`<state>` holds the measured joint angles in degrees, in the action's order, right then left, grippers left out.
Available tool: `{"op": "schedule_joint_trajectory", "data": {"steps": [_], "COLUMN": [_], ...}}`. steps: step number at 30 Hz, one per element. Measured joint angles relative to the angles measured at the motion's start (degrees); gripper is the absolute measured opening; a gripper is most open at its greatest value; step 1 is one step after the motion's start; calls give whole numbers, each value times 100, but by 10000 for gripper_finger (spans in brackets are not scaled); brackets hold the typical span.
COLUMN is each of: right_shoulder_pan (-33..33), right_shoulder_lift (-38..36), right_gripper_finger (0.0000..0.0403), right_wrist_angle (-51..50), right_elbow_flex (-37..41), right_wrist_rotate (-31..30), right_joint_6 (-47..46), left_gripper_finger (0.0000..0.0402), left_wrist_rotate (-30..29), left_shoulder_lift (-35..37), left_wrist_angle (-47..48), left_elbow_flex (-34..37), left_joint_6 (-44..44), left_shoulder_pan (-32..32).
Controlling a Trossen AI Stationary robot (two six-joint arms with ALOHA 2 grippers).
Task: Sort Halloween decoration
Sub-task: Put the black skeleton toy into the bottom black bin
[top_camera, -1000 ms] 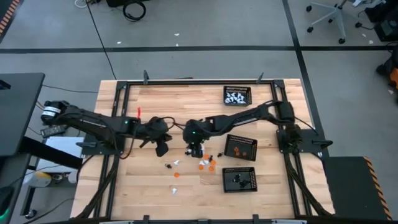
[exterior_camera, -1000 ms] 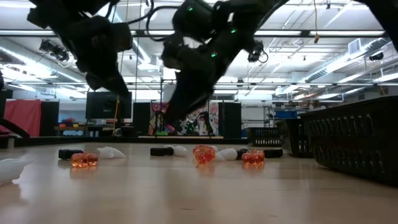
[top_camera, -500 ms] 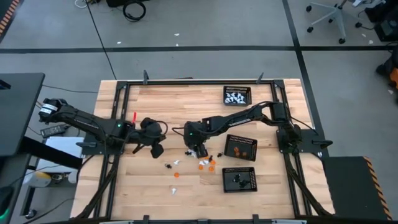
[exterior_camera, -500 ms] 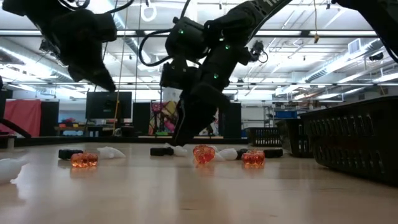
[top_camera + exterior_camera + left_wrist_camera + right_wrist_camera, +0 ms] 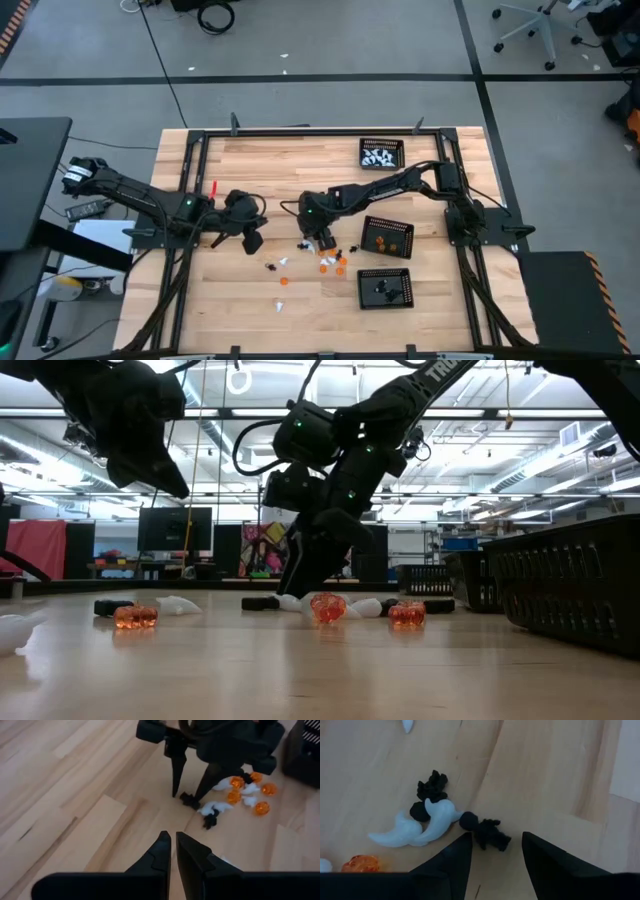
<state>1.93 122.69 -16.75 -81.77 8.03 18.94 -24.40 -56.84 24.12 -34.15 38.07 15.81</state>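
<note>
The Halloween decoration lies scattered as tiny white, orange and black figures on the wooden table, near its middle. My right gripper is open and down at the table, with a finger on either side of one black figure. Two white ghost figures and a second black figure lie just beside it. The left wrist view also shows the right gripper astride a black figure. My left gripper is shut and hovers above bare wood, left of the pile.
Three black mesh trays stand on the table's right half. The far one holds white figures, the middle one orange ones, and the near one black ones. More figures lie toward the near edge. Bare wood spreads to the left.
My right gripper has come down from above the pile until its fingertips reach the table among the figures, and it has shifted slightly toward the table's right. My left gripper has drawn back a little toward the table's left and risen.
</note>
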Motion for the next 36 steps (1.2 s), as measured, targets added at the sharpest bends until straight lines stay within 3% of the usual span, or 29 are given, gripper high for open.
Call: {"op": "schedule_joint_trajectory", "data": {"steps": [6,20,30,36], "right_shoulder_pan": [2,4,11,20], "right_shoulder_lift": [2,-2,-75,-548], "right_gripper_finger": [146,16,9,9], "right_wrist_angle": [71,-63,-122,-415], "right_elbow_flex": [5,0,3,8], "right_wrist_rotate": [157,36,-141,-181], "right_joint_6": [330,209,161,157], "left_gripper_finger": [34,34,34,34], "left_wrist_rotate": [-2,-2,-2,-3], "left_shoulder_lift": [0,0,-15,-15], "left_wrist_angle": [23,70,103,134], "left_elbow_flex": [0,0,0,0], "left_joint_6": [91,137,126,43], "left_shoulder_pan": [65,62,61,53]}}
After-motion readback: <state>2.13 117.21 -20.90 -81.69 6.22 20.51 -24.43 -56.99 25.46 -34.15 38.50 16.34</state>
